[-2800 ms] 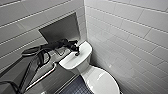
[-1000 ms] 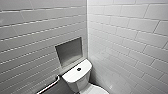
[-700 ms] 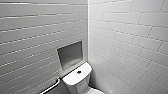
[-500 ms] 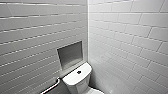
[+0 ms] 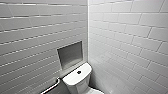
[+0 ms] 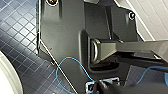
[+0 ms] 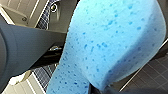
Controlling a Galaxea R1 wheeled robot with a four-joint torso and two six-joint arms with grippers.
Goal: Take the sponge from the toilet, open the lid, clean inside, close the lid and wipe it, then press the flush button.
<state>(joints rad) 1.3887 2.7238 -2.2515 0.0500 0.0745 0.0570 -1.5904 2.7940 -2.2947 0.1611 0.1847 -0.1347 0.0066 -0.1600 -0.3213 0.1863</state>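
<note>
The blue sponge looms large and close in the right wrist view, pressed in my right gripper, which is shut on it. In the head view the white toilet stands low in the wall corner. Its flat tank top carries the small dark flush button in the middle. A sliver of white shows below the tank; I cannot tell whether it is the lid. My left gripper is shut, and a thin blue cord shows at it in the left wrist view.
A grey recessed niche sits in the tiled wall just above the tank. A metal grab bar runs along the wall left of the toilet. The left wrist view looks down on dark blue floor tiles and a white curved rim.
The head camera has swung up toward the wall corner, and the dark arm that reached over the tank earlier has left the picture. Over the last second the view has barely shifted.
</note>
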